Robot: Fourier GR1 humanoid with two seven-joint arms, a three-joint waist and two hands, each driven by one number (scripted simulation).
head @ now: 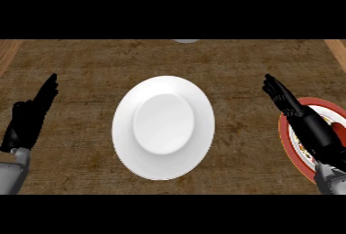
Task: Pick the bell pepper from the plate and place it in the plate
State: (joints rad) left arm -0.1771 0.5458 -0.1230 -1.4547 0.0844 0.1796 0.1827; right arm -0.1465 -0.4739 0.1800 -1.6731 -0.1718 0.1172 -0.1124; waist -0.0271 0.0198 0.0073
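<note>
The right hand (pixel 307 122), fingers straight and holding nothing, hangs over the red-rimmed plate (pixel 286 137), partly hiding the bell pepper beneath it. To grasp well, it should descend and curl round the pepper, then carry it leftward to the white plate (pixel 128 137). The left hand (pixel 30 116) rests open over the desk (pixel 81 64).

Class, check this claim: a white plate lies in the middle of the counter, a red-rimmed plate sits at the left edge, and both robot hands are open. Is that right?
Not quite. The head view shows the red-rimmed plate at the right edge, partly behind the right robot hand. The white plate does lie in the middle, and the left robot hand is open too.
</note>
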